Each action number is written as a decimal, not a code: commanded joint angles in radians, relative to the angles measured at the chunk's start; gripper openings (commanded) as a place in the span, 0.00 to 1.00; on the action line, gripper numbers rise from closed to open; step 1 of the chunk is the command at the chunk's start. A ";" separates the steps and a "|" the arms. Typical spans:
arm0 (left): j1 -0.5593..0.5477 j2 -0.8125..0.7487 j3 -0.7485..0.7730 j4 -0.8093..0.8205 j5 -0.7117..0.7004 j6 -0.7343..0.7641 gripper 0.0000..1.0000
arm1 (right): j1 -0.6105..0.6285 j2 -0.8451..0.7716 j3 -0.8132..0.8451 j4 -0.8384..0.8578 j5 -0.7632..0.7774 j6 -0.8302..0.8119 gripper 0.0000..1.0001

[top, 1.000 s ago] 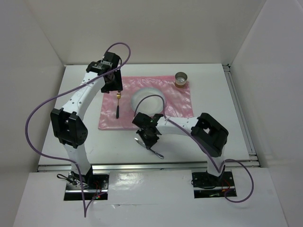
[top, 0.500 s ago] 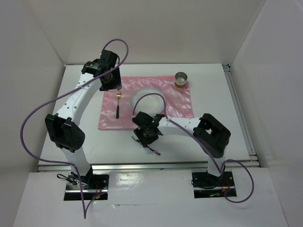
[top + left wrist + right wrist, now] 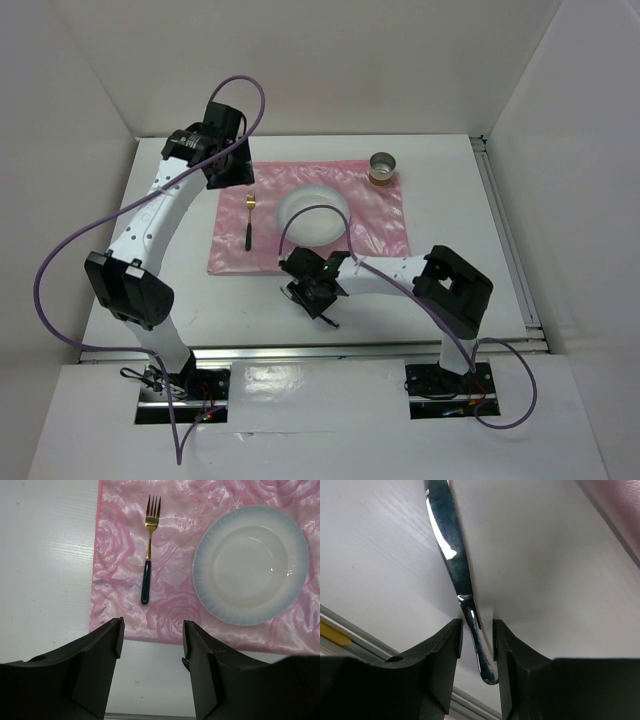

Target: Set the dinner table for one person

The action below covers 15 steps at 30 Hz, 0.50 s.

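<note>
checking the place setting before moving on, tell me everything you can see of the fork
The fork has four gold-coloured metal tines and a dark glossy handle. It lies flat on the pink rose-patterned mat, left of the plate and apart from it, tines pointing away from the arm bases. Only the mat touches it; the left gripper hangs open, clear of it.

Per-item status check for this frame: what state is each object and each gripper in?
left gripper: open, empty.
right gripper: part open, closing around the metal utensil.
metal utensil: lying on the bare dinner table.
fork: lying flat on the pink mat, left of the plate.
plate: right way up, empty, on the mat.
cup: upright at the mat's far right corner.
</note>
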 commanded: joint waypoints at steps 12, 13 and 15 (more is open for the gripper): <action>-0.003 -0.031 -0.003 0.016 0.008 -0.009 0.67 | 0.110 0.101 -0.019 -0.071 0.120 0.040 0.14; -0.003 -0.031 -0.003 0.016 0.008 -0.009 0.67 | 0.110 0.101 -0.019 -0.072 0.130 0.030 0.10; -0.003 -0.031 -0.003 0.016 0.008 -0.009 0.67 | 0.119 0.053 -0.019 -0.062 0.139 0.021 0.02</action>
